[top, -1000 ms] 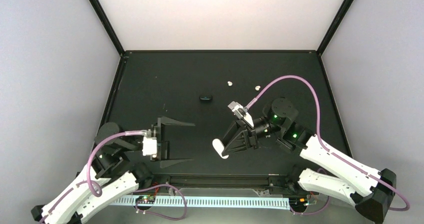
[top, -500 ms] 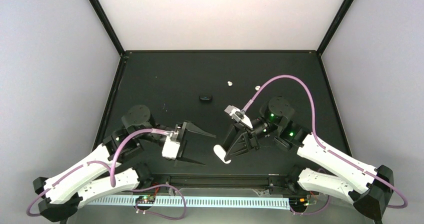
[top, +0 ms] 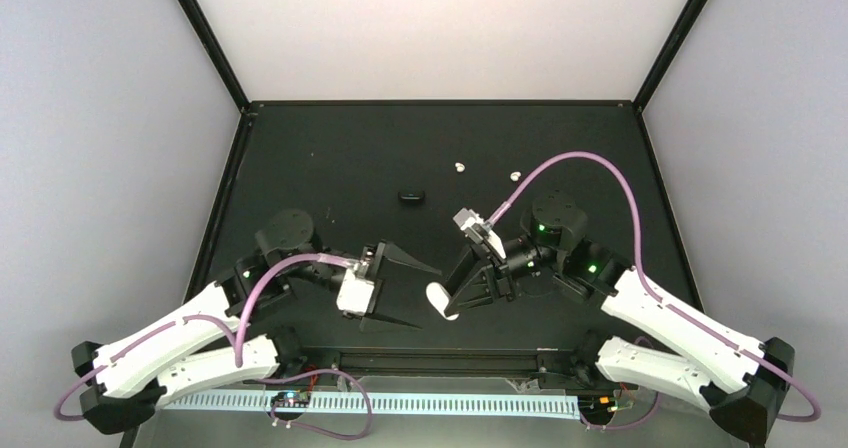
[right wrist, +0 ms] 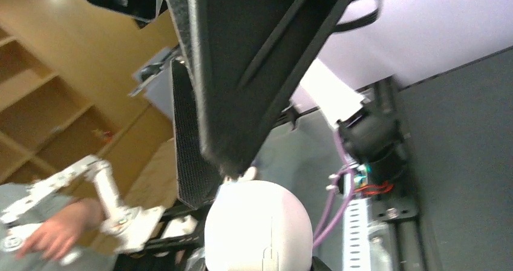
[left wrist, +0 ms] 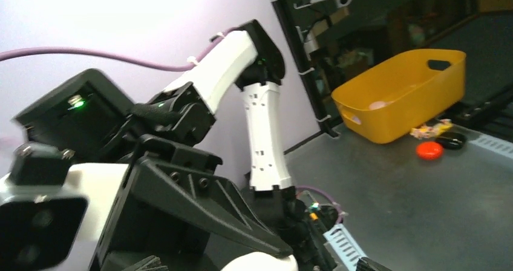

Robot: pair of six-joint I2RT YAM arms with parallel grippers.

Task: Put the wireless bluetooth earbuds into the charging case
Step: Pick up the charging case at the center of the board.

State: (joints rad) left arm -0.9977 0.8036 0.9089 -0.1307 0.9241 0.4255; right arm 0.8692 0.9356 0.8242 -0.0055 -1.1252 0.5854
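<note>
1. The left end effector [top: 429,299] hangs low over the bench [top: 300,168], immediately left of the charging case, with its fingers spread wide and nothing between them.
2. Behind the case and slightly left of it, well apart, lies a small dark oblong thing [top: 411,196]. From here I cannot tell if it is the black buds, a second case or something else, because it nearly vanishes against the dark bench.
3. The charging case [right wrist: 257,225] is a smooth white pebble with a fine seam down its shell, and it is held off the bench. It looks hard, light and slick, so a pinch across its broad sides should hold better than one on the rounded ends. I cannot see the lid opening or the wells inside. The lid looks shut, but I would not swear to it.
4. The right end effector [top: 453,300] is clamped on that case at its fingertips. In its own wrist view one dark finger hides the top of the shell, and the lower edge is cut off.
5. The white wireless bluetooth earbuds are far behind the case. One [top: 459,167] is almost straight behind it and the other [top: 515,175] is off to the right. They are tiny, rounded and surely featherlight, so I expect them to roll or squirt out of a pinch. I would take each across its fattest part, gently. From above I cannot make out which way each one is lying.
</note>
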